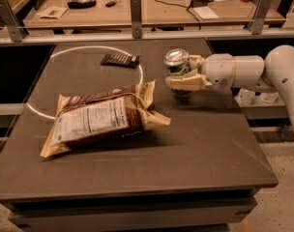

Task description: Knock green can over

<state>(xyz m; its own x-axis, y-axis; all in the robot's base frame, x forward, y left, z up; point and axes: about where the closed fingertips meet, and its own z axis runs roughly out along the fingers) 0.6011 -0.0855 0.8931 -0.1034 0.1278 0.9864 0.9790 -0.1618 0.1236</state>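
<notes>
The tool (181, 74) sits right of centre frame, closed on the small green aluminium drink can (177, 62) over the dark grey tabletop (195, 144). The can tilts but is not yet flat on its side, so the knock-over appears unfinished.

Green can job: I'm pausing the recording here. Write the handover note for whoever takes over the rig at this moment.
Pincer: at the green can, reaching in from the picture's right over the table and lying against the can's lower half. It grips the can.
Green can: far right part of the table, right of the snack bag and apart from it. It is roughly upright, leaning a little, with its silver top showing.
Done: contact with the can is made.
Left: tip the can onto its side; it is not down yet.
</notes>
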